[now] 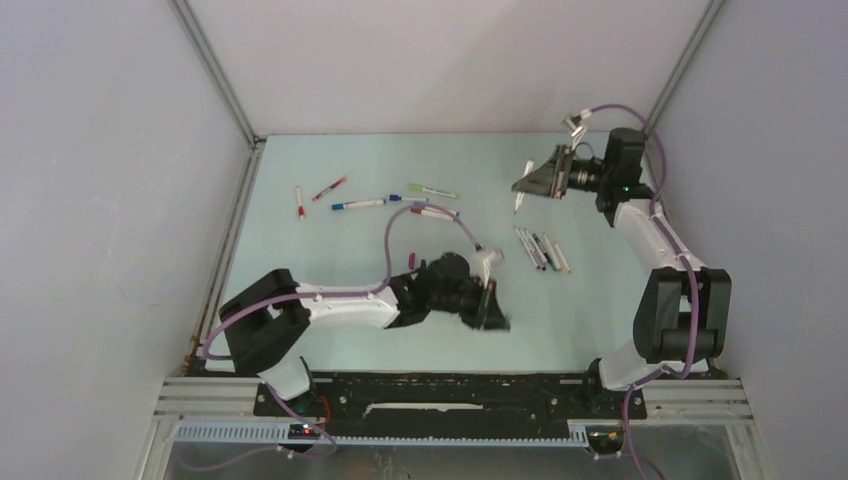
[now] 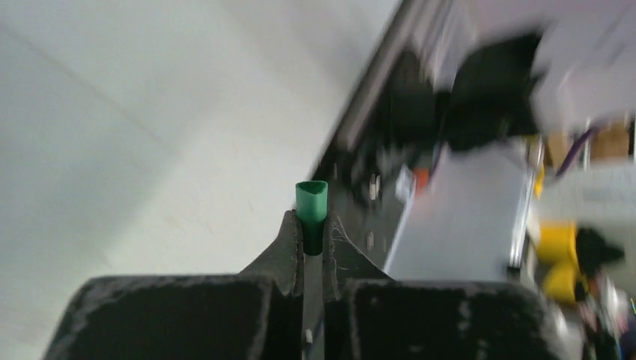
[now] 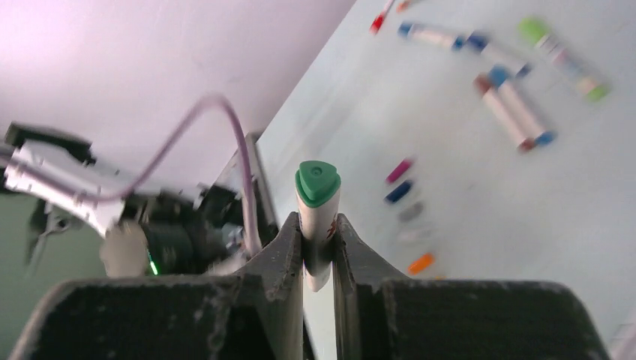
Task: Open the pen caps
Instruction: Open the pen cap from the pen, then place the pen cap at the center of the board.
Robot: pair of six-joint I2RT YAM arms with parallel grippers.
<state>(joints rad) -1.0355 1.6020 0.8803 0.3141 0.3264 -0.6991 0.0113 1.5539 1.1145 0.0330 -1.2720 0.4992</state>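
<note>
My left gripper [image 2: 310, 225] is shut on a small green pen cap [image 2: 311, 196], whose open end sticks out past the fingertips. In the top view this gripper [image 1: 489, 306] hangs low over the middle of the table. My right gripper [image 3: 318, 225] is shut on a white pen [image 3: 318, 214] with a green end, held up off the table at the back right [image 1: 522, 186]. Several capped pens [image 1: 357, 203] lie at the back left. Loose caps, magenta [image 3: 400, 169], blue [image 3: 398, 191] and orange [image 3: 421, 262], lie on the table.
Several pens [image 1: 541, 250] lie side by side right of centre, between the two grippers. The left arm's purple cable [image 1: 430, 215] loops over the table's middle. White walls and metal frame posts [image 1: 215, 75] enclose the table on three sides.
</note>
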